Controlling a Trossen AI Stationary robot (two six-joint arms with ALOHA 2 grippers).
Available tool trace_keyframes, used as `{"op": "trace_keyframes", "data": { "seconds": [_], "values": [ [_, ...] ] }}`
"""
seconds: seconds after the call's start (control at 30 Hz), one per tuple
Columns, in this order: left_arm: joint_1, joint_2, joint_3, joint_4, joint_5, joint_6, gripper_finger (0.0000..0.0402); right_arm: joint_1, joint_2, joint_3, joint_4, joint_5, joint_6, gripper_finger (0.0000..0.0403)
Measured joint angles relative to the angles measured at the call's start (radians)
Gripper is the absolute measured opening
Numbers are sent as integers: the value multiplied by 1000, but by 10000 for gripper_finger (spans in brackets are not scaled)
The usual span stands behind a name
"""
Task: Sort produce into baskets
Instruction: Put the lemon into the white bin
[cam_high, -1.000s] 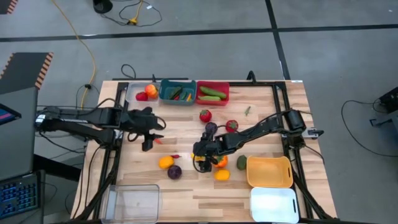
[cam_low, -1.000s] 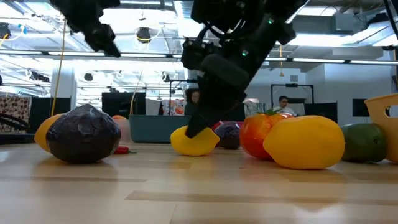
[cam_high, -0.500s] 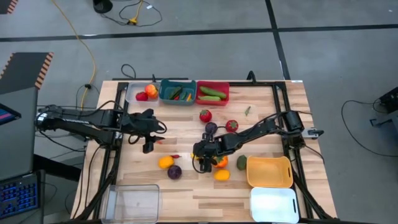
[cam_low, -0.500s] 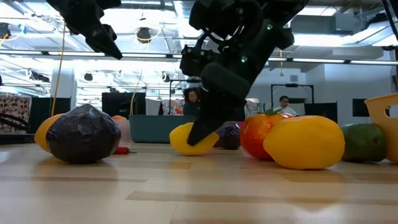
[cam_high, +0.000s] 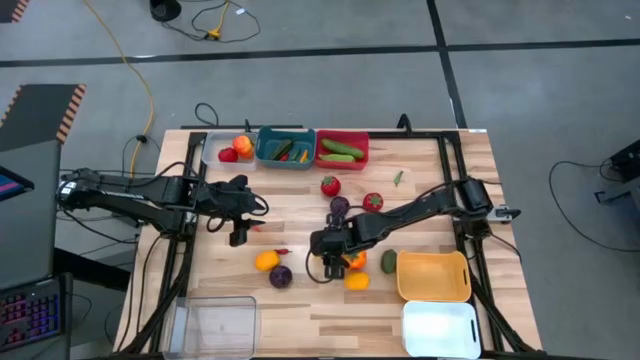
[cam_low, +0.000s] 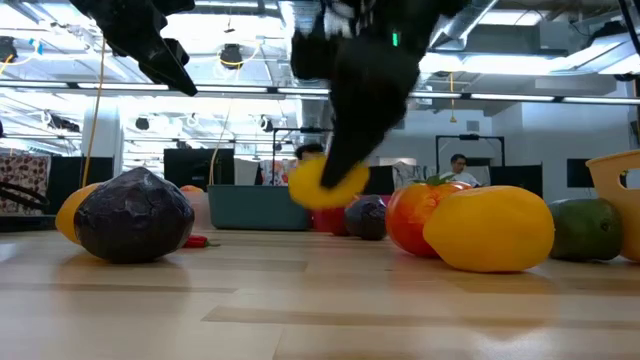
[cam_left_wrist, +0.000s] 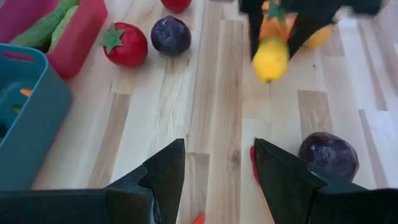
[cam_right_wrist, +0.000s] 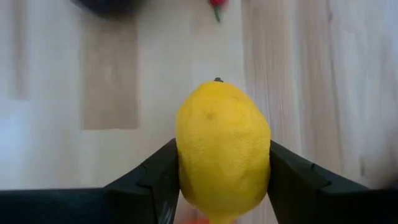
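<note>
- Your right gripper (cam_high: 327, 262) is clamped on a lemon (cam_right_wrist: 222, 148), one finger pressed to each side, near the middle of the table (cam_high: 440, 190).
- In the low view the lemon (cam_low: 327, 184) hangs clear of the wood. I judge this as a lift, made so it can travel over the neighbouring produce without knocking it.
- The lemon is plain yellow, oblong, with a pebbled skin and a small dark nub at one end. It looks firm, and the grip sits across its widest part.
- Your left gripper (cam_high: 238, 222) hovers at about nine o'clock from the right one, its fingers apart and holding nothing. It seems parked out of the way.
- The orange-yellow basket (cam_high: 434, 277) lies at about four o'clock from the lemon. By colour, I judge it the likely target.
- An orange fruit (cam_high: 357, 281) and a green one (cam_high: 388, 262) sit between lemon and basket, so keep the carry high.
</note>
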Motion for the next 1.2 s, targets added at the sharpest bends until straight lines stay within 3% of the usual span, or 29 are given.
{"op": "trace_keyframes", "data": {
  "seconds": [0.23, 0.53, 1.0, 1.2],
  "values": [
    [0, 0, 0, 0, 0, 4, 178, 64, -14, 195, -280, 0, 40, 214],
    [0, 0, 0, 0, 0, 4, 178, 192, -15, 375, -587, 0, 354, 217],
    [0, 0, 0, 0, 0, 4, 178, 473, -15, 413, -971, -66, 1083, 218],
    [0, 0, 0, 0, 0, 5, 178, 573, -14, 411, -992, -108, 1234, 218]
  ]
}}
